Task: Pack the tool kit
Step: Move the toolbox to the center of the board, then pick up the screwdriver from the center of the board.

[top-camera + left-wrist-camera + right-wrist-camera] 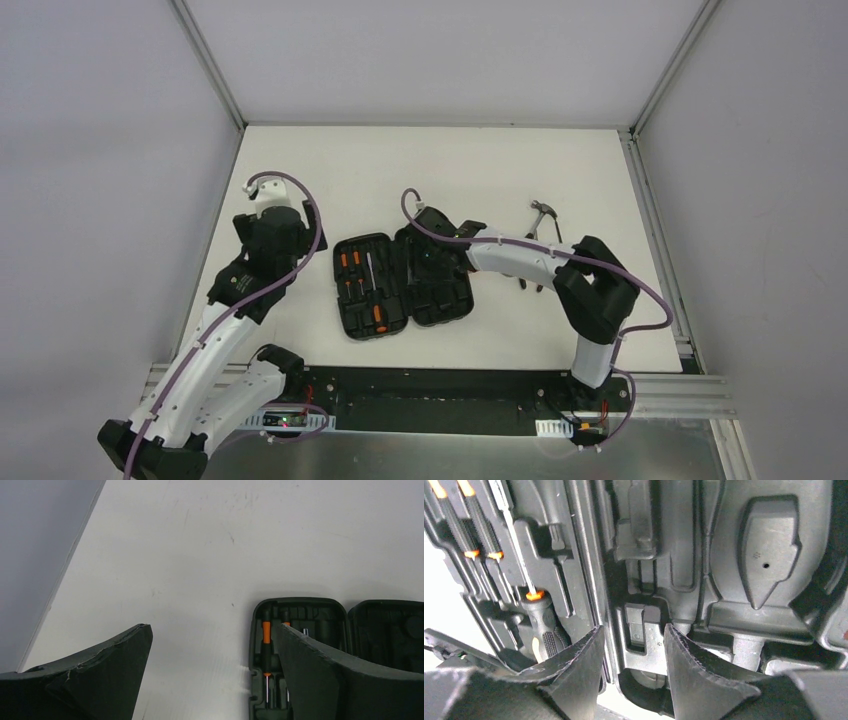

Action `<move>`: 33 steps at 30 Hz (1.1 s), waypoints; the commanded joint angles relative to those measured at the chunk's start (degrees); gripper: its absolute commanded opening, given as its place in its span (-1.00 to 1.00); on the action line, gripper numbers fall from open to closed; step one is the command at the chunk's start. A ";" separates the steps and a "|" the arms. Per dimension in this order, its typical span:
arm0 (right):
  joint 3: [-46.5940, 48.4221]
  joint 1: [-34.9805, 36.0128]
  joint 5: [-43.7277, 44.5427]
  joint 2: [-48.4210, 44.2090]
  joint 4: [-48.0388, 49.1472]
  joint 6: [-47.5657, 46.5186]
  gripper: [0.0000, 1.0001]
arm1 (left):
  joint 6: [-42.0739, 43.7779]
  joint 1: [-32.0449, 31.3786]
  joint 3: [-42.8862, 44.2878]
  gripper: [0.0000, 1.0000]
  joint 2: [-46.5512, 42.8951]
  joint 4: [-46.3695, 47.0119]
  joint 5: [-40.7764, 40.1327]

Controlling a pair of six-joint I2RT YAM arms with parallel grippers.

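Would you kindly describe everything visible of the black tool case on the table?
The tool case is a black, rounded-rectangular shell of seemingly hard plastic, lying open and flat on the table. Its two hinged halves sit side by side. The left half holds orange-and-black screwdrivers in moulded slots; the right half's visible slots, one hammer-shaped, look empty. The open right claw hangs just over the right half; contact is unclear.

open black case (355, 322) lies on the white table (480, 170); orange-handled screwdrivers (350, 268) sit in its left half; right arm (510, 252) reaches over its right half; hammer (543, 210) lies just beyond; left arm (262, 250) stands apart
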 commanded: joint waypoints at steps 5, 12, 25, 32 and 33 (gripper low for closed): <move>3.45 2.61 3.55 0.43 0.35 2.95 -0.01 | 2.40 0.70 -1.08 0.98 -6.39 2.63 -4.13; 4.68 -0.18 16.11 -7.52 -6.47 -1.01 0.11 | 2.35 0.70 -1.48 0.98 -9.17 2.63 -2.32; -5.53 -21.38 32.38 -20.39 -19.79 0.68 0.40 | 2.92 0.79 -1.62 0.98 -10.69 2.63 -2.11; -11.51 -37.88 25.02 -21.97 -15.25 -1.13 0.43 | 2.75 0.79 -1.72 0.98 -9.22 2.70 -1.57; -12.23 -40.05 22.84 -21.52 -14.01 -1.19 0.43 | 2.75 0.79 -1.80 0.98 -9.06 2.72 -1.45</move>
